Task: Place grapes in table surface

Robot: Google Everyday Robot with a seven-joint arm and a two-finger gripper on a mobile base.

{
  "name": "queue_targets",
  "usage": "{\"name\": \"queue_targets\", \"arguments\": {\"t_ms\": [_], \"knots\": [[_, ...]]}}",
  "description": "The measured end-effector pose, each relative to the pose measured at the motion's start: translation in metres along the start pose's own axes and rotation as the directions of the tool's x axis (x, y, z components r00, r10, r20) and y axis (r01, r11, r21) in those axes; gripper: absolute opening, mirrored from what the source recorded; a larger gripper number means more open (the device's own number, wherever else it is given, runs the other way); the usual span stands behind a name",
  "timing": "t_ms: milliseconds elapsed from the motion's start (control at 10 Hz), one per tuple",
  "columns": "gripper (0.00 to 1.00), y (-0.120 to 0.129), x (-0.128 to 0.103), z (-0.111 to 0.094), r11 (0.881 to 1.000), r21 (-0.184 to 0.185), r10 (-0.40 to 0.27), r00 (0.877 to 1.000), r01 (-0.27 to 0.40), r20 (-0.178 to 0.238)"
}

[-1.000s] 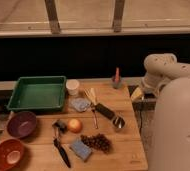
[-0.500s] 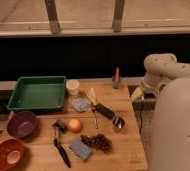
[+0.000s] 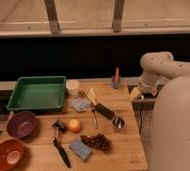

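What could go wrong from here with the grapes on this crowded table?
The grapes lie on the table surface right beside the blue sponge, so a reach for them could catch the sponge too. The gripper hangs past the table's edge on the picture's right. Its way in passes the small metal cup, which it might knock over.

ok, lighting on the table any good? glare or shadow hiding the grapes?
Camera view: warm, dim, even light on the table surface, with no glare. The grapes read dark but stand out from the wood. The wall behind is near black. The claw, at the table's right edge on the arm's tip, is lit pale.
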Motion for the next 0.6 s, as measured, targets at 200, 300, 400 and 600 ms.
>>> {"name": "queue_targets", "arguments": {"t_ms": [200,300,400,600], "knots": [[0.80,0.041,0.008,-0.006,0.994,0.000,-0.105,0.994,0.105,0.000],[0.80,0.065,0.013,-0.007,0.987,-0.006,-0.158,0.987,0.158,0.002],[0.80,0.096,0.015,-0.008,0.976,-0.017,-0.216,0.976,0.216,0.006],[0.80,0.154,0.019,-0.007,0.949,-0.047,-0.312,0.950,0.312,0.008]]}}
